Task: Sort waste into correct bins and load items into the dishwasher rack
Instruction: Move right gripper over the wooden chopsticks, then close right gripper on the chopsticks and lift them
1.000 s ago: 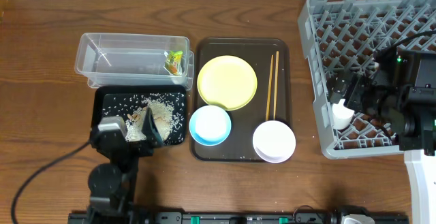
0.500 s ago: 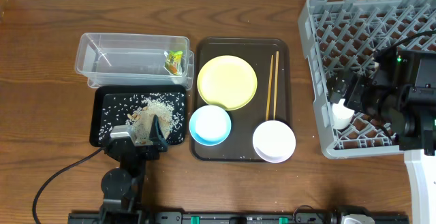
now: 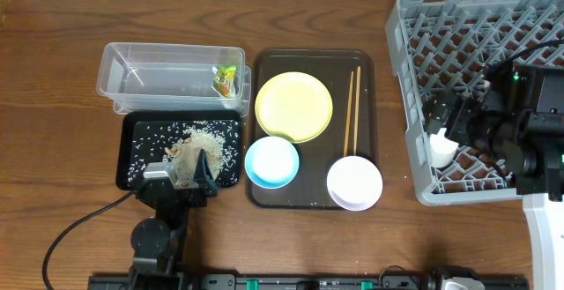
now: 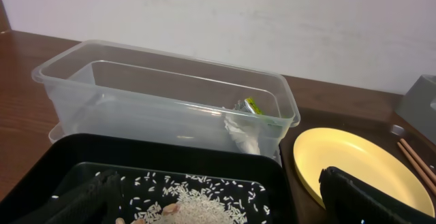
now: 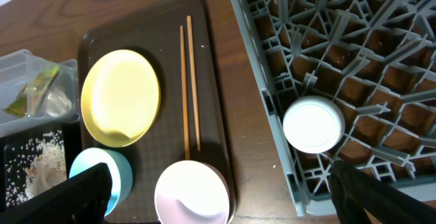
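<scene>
The green-and-orange wrapper point(image 3: 226, 80) lies in the clear tub point(image 3: 159, 50). Rice and brown scraps point(image 3: 207, 145) lie in the black tray point(image 3: 128, 149). My left gripper point(image 3: 179, 177) is open and empty over that tray's near edge, with the rice between its fingers in the left wrist view point(image 4: 221, 207). The yellow-green plate point(image 3: 293, 106), blue bowl point(image 3: 271, 162), white bowl point(image 3: 354, 182) and chopsticks point(image 3: 353, 109) sit on the brown tray. The small white cup point(image 5: 313, 124) stands in the grey rack point(image 3: 458, 26). My right gripper point(image 3: 458, 131) is open above the rack's near left corner.
The dark brown serving tray point(image 3: 308, 56) lies between the bins and the rack. The clear tub stands just behind the black tray. A black cable point(image 3: 62, 228) runs across the table at the front left. The rack reaches the table's right edge.
My left gripper has come down a little, still over the black tray. The right arm and all dishes have not moved.
</scene>
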You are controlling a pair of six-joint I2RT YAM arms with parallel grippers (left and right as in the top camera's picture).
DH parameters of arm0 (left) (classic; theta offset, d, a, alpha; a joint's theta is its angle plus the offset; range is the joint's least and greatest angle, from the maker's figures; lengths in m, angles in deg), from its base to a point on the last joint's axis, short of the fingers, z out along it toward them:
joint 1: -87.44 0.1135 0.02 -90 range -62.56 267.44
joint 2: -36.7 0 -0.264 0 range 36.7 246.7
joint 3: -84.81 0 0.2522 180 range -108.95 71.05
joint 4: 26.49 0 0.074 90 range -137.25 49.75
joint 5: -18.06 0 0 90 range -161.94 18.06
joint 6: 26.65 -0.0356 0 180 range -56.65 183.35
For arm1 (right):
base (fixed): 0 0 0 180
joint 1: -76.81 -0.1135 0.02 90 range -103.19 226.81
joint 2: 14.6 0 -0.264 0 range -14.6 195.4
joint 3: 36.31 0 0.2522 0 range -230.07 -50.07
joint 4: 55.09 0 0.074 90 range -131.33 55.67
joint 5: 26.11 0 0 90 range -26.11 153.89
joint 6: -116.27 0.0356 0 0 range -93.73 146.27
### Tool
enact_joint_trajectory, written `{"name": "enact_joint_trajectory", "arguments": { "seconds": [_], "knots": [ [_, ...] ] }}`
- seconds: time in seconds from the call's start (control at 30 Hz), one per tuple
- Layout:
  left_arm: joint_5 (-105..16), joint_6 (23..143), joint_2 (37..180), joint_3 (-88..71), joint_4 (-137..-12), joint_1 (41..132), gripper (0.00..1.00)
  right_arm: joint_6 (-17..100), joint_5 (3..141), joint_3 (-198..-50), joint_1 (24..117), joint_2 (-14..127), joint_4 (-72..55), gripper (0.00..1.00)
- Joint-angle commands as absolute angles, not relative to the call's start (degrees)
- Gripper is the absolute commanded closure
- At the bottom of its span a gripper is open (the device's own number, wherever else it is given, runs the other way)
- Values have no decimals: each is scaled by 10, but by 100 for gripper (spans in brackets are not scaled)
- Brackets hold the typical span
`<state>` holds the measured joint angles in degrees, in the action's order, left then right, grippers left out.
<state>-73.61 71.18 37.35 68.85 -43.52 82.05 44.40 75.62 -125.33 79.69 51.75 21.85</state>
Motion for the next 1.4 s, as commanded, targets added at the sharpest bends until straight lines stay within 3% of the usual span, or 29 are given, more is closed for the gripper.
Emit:
{"name": "enact_joint_trajectory", "arguments": {
  "seconds": [0.0, 0.27, 0.3, 0.33, 0.43, 0.47, 0.53, 0.67, 0.8, 0.9, 1.23, 1.37],
  "knots": [
    [-735, 709, 369, 708, -442, 823, 5, 433, 753, -1257, 794, 517, 218, 1],
    [-735, 709, 369, 708, -442, 823, 5, 466, 789, -1257, 794, 517, 133, 3],
    [-735, 709, 369, 708, -442, 823, 5, 459, 825, -1257, 792, 519, 123, 16],
    [-735, 709, 369, 708, -442, 823, 5, 459, 862, -1257, 785, 526, 116, 20],
    [-735, 709, 369, 708, -442, 823, 5, 457, 879, -1256, 730, 556, 132, 22],
    [-735, 709, 369, 708, -442, 823, 5, 457, 861, -1255, 706, 568, 139, 23],
    [-735, 709, 369, 708, -442, 823, 5, 458, 809, -1250, 644, 602, 154, 35],
    [-735, 709, 369, 708, -442, 823, 5, 493, 705, -1250, 560, 673, 165, 39],
    [-735, 709, 369, 708, -442, 823, 5, 555, 681, -1250, 535, 743, 137, 59],
    [-735, 709, 369, 708, -442, 823, 5, 561, 665, -1250, 531, 801, 103, 67],
    [-735, 709, 369, 708, -442, 823, 5, 575, 603, -1250, 532, 959, -54, 70],
    [-735, 709, 369, 708, -442, 823, 5, 576, 598, -1250, 532, 1000, -73, 79]
  ]
}}
